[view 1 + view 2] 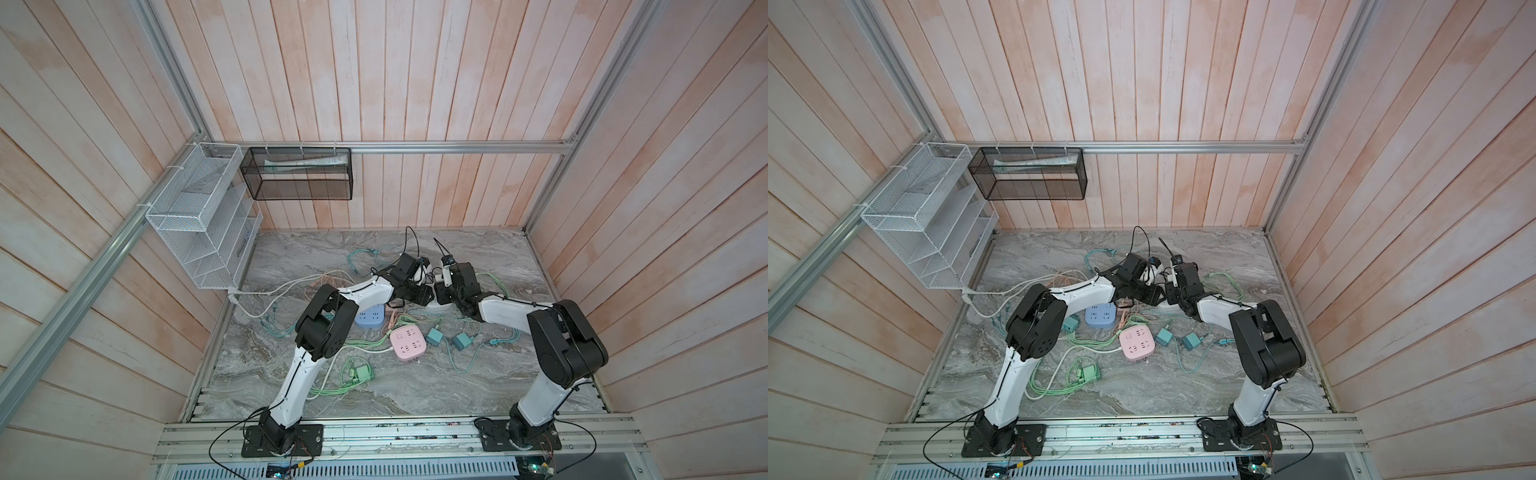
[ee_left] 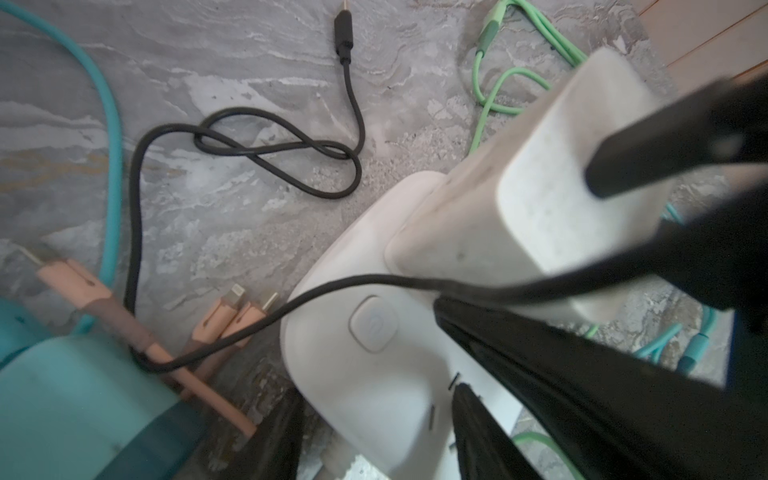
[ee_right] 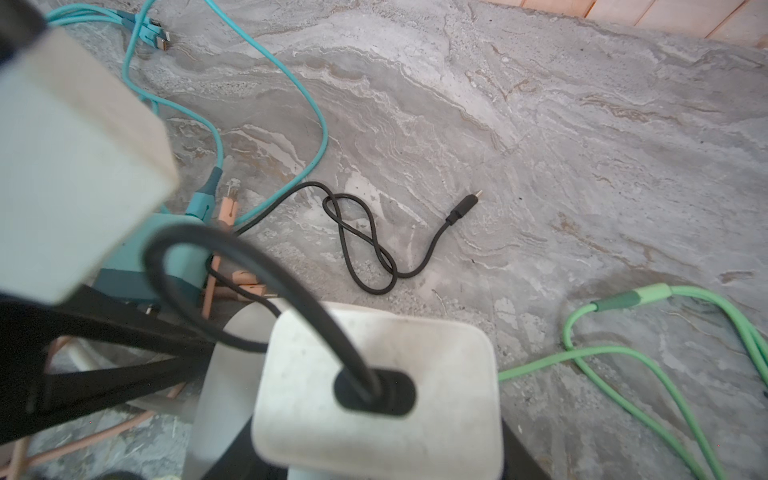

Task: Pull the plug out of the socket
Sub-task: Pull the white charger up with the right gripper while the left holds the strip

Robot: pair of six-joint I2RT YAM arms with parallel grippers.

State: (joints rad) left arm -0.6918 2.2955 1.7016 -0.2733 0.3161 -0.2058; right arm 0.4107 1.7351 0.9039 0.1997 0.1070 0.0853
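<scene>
Both arms meet mid-table over the white socket [image 2: 374, 357]. It lies on the marble table [image 3: 540, 124], near the blue socket cube [image 1: 370, 318] and to its right in a top view. White charger plug [image 2: 519, 199] sits base-down on the socket, tilted; prongs not visible. Right gripper [image 2: 623, 216] pinches the plug body, one finger on each opposite face. Left gripper [image 2: 374, 395] part-spread: one finger at the socket's side edge, the other over its top face; can't tell if it's actually clamping. Black cable [image 3: 361, 249] leaves the plug's top and loops on the table, free end loose.
</scene>
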